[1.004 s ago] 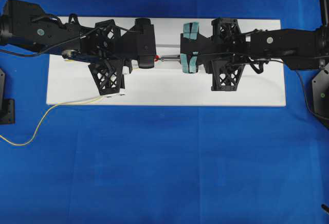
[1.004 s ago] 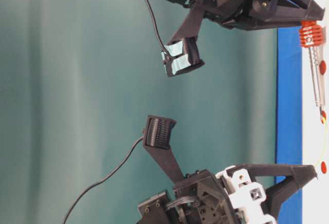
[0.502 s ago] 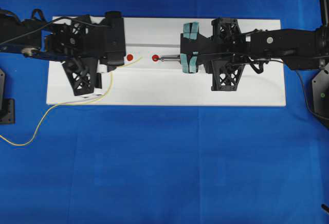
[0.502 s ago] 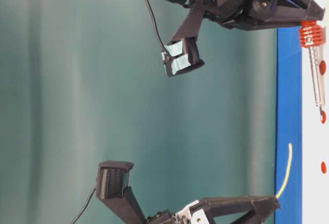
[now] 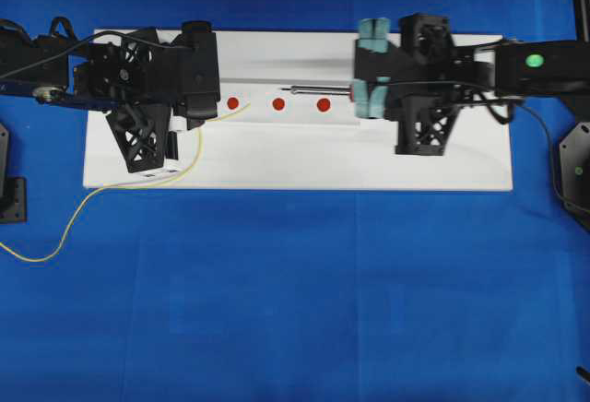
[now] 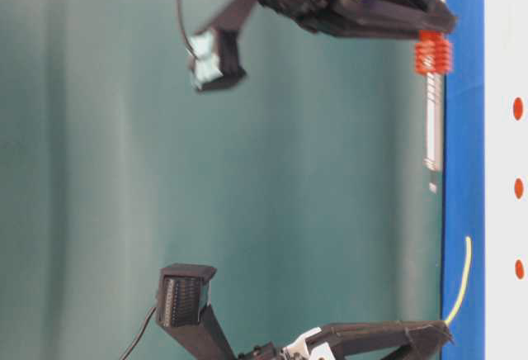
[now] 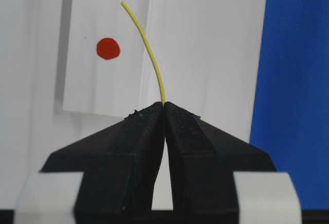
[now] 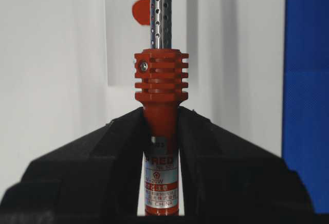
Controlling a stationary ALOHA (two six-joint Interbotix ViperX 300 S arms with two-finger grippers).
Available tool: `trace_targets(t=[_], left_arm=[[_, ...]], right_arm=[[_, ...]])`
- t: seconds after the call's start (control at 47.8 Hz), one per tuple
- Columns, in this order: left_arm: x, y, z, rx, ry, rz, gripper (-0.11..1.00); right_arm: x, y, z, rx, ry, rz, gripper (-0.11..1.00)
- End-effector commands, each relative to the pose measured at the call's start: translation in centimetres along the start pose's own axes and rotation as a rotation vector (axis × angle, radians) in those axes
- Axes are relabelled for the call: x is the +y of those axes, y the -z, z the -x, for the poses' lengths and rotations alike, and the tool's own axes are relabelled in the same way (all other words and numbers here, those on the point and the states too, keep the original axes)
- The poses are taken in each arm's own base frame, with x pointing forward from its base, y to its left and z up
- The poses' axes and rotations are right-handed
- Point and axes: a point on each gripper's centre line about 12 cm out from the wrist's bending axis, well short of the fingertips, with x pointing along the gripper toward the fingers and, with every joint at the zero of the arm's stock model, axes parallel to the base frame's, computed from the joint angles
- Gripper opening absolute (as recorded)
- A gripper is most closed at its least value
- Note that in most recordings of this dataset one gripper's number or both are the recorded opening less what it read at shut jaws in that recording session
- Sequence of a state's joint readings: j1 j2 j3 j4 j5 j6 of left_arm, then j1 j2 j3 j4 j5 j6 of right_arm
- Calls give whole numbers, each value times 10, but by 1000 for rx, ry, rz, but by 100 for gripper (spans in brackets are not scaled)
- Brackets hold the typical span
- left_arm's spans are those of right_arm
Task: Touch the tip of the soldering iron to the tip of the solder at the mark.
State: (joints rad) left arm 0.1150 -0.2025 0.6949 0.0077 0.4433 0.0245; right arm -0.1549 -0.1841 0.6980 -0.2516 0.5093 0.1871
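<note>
Above the strip, soldering iron (image 5: 318, 89) withdrawn rightward.

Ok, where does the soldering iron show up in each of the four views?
Overhead: soldering iron right of centre, shaft pointing left above the red dots.
Table-level: upper right, vertical, tip down, beside the blue edge.
Left wrist: not in it.
Right wrist: centre, red handle clamped in the right gripper.
Shared landmark: the row of red dots on the white strip.

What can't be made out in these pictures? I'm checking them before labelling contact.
- Slim red-handled soldering iron: tip cut off by the top edge in the right wrist view; blurred in the table-level view.
- Thin yellow solder wire: its run behind the left gripper is hidden by the fingers.
</note>
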Motion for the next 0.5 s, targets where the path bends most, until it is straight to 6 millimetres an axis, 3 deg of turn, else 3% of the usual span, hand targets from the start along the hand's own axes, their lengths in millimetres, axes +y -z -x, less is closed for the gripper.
trace_targets(t=[0.0,0.23,0.481], left_arm=[[0,-9,9,-41,-1,-4,2],[0,-19,6,-66,-2,-6,2],[1,-52,-20,-66,-2,-18,2]], right_arm=[[-3,-3,14,-47,5,-8,6],[-5,8,19,-43,7,-34,6],[-7,16,23,-41,11,-40,6]])
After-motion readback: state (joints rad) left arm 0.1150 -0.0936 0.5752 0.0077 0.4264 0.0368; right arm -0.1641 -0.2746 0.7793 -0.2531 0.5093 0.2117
